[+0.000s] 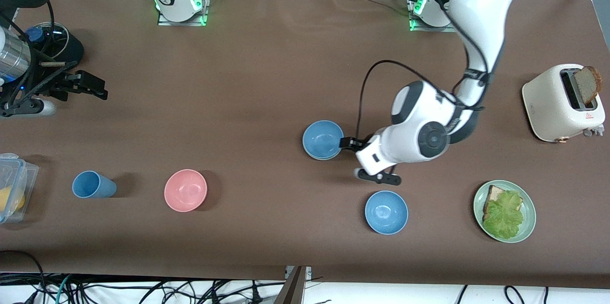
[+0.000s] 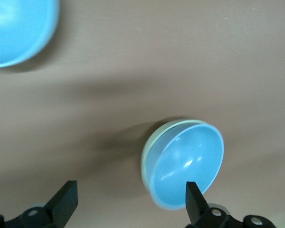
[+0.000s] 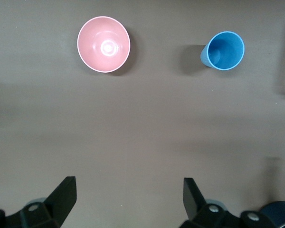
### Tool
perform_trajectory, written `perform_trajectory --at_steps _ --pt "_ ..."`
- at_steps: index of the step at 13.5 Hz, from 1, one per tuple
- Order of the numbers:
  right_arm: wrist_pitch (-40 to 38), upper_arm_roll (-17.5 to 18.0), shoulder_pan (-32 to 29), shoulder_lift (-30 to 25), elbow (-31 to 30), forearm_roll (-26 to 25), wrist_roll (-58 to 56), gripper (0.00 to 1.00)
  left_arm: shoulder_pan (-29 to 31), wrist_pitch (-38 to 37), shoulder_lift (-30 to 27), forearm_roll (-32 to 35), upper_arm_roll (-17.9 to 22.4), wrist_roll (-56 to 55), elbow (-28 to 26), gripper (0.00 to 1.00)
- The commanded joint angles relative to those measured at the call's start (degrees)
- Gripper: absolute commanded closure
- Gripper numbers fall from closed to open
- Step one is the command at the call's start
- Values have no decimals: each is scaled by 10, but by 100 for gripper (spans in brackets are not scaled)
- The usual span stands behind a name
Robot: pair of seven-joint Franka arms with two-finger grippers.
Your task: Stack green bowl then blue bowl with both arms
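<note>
The blue bowl sits nested inside the green bowl, near the table's middle. Only a thin pale rim of the green bowl shows around the blue bowl. My left gripper is well above the table beside this stack, on the side toward the left arm's end, open and holding nothing. In the left wrist view, one of the left gripper's fingertips overlaps the blue bowl's edge. My right gripper waits open and empty over the right arm's end of the table, and is also seen in its own view.
A brighter blue bowl lies nearer the camera than the stack. A pink bowl and a blue cup stand toward the right arm's end, by a plastic box. A toaster and a green plate of food are at the left arm's end.
</note>
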Motion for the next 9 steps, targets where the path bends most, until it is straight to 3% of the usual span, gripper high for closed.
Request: perform_trajectory --at_steps 1,5,7,9 --pt "4 1 -1 -4 -3 -2 9 1 32 -61 -59 31 17 5 -10 0" --pt "3 1 -1 -4 -4 -3 9 1 45 -168 -125 144 19 24 -7 0" --pt "2 1 -1 -4 -5 -3 9 1 67 -197 -175 163 19 26 -7 0" --pt "2 1 -1 -5 -5 -3 9 1 132 -219 -240 152 20 47 -21 0"
